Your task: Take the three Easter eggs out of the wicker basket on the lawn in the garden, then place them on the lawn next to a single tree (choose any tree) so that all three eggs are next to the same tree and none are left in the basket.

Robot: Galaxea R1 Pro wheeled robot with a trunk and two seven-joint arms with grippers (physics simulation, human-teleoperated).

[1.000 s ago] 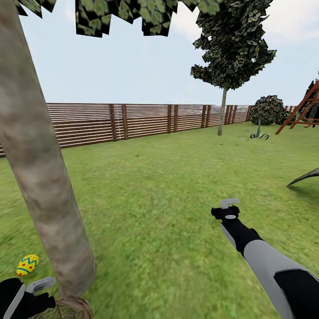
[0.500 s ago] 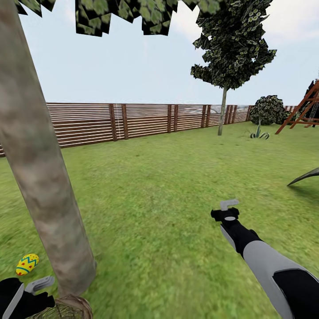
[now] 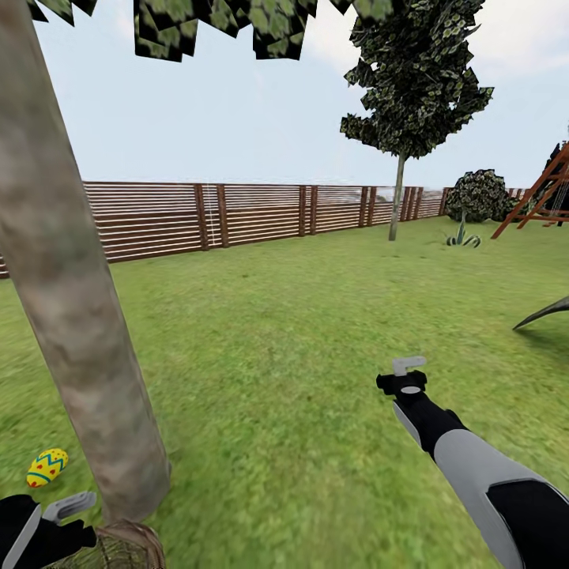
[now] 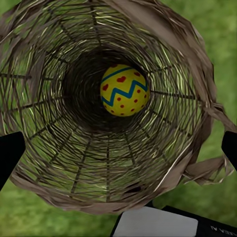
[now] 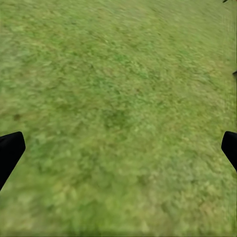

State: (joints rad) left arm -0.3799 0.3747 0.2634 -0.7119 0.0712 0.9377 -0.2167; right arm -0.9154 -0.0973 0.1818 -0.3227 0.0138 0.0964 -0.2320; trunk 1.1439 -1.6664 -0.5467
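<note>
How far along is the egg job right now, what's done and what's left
Done: one Easter egg lies on the lawn beside the tree. In hand: the open left gripper is over the wicker basket, where one egg sits inside. Left: that egg; the third isn't visible. The right gripper is open and empty.

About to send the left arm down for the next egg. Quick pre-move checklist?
1. Left gripper centred over the wicker basket mouth: ok.
2. Left jaws open: ok, fingertips spread at the wrist view's edges.
3. Egg in the basket reachable: ok, lies at the bottom, nothing on top.
4. More eggs in the basket: cannot tell, one visible.
5. Drop spot by the tree: ok, one placed egg already on the lawn near the trunk.
6. Right gripper out of the way: ok, open over bare grass.
</note>
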